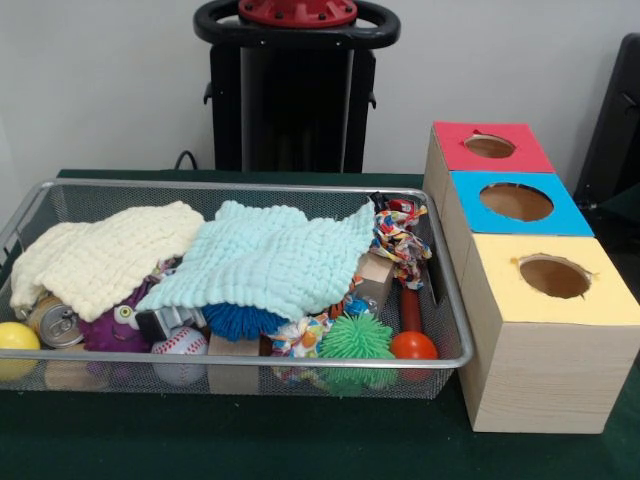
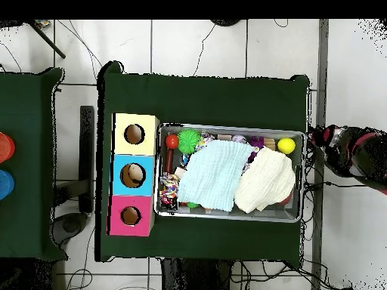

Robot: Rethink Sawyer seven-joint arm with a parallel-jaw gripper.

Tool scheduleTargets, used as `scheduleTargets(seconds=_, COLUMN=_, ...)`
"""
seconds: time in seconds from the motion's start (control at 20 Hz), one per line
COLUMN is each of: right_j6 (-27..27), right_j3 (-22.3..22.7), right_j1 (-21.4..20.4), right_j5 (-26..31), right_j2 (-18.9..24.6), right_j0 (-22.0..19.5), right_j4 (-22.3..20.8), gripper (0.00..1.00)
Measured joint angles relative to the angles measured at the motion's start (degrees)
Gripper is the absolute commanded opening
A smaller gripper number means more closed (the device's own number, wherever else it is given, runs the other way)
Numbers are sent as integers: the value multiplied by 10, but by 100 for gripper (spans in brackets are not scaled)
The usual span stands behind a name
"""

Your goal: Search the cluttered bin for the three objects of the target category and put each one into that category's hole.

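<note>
A wire-mesh bin (image 1: 250, 362) (image 2: 227, 127) holds a cream cloth (image 1: 100, 255) (image 2: 264, 180) and a mint cloth (image 1: 270, 260) (image 2: 215, 174) spread over the clutter. Poking out are a yellow ball (image 1: 15, 337), a can (image 1: 55, 322), a purple toy (image 1: 110, 325), a baseball (image 1: 180, 345), a blue spiky ball (image 1: 240, 320), a green spiky ball (image 1: 355, 338) and a red ball (image 1: 413, 345). Beside the bin a wooden box has a red hole (image 1: 490, 146), a blue hole (image 1: 516, 202) and a yellow hole (image 1: 554, 276). The red and black arm (image 2: 351, 151) lies off the table past the bin's far end; its gripper end is unclear.
A colourful rope toy (image 1: 400, 240) and a wooden block (image 1: 375, 275) lie at the bin's end nearest the box. In the overhead view a second green table (image 2: 26, 162) stands at the left with red and blue objects at its edge. Cables run over the floor.
</note>
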Motion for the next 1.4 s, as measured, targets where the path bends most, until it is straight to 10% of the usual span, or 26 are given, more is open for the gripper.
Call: scheduleTargets(seconds=1.4, right_j6=0, right_j3=7, right_j1=-78, right_j5=0, right_j2=-1, right_j0=25, right_j4=9, gripper=100)
